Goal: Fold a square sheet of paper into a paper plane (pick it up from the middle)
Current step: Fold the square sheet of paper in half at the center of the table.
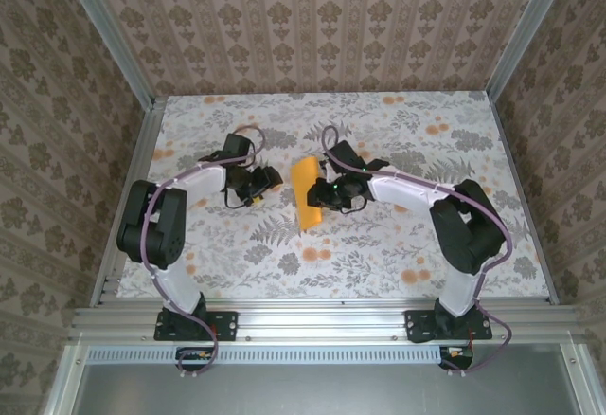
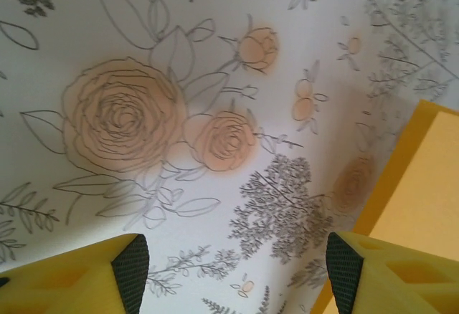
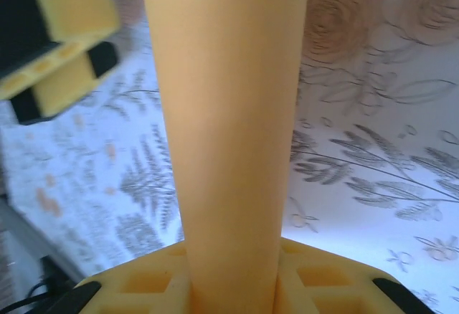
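Observation:
The square sheet of paper (image 1: 305, 192) is bright orange-yellow and shows as a narrow bent strip at the table's middle, raised between the two arms. In the right wrist view the sheet (image 3: 226, 113) runs up as a wide curved band from between the yellow fingers (image 3: 136, 285). My right gripper (image 1: 329, 197) (image 3: 229, 278) is shut on its near edge. My left gripper (image 1: 258, 186) (image 2: 229, 271) stands open just left of the sheet, with only tablecloth between its fingers (image 2: 107, 274). The sheet's edge (image 2: 423, 185) lies at that view's right side.
The floral tablecloth (image 1: 379, 244) covers the table, with orange flower prints (image 1: 415, 275) scattered on it. Patterned walls and metal posts (image 1: 516, 27) close in the back and sides. The left gripper's yellow fingers (image 3: 54, 38) show at the top left of the right wrist view.

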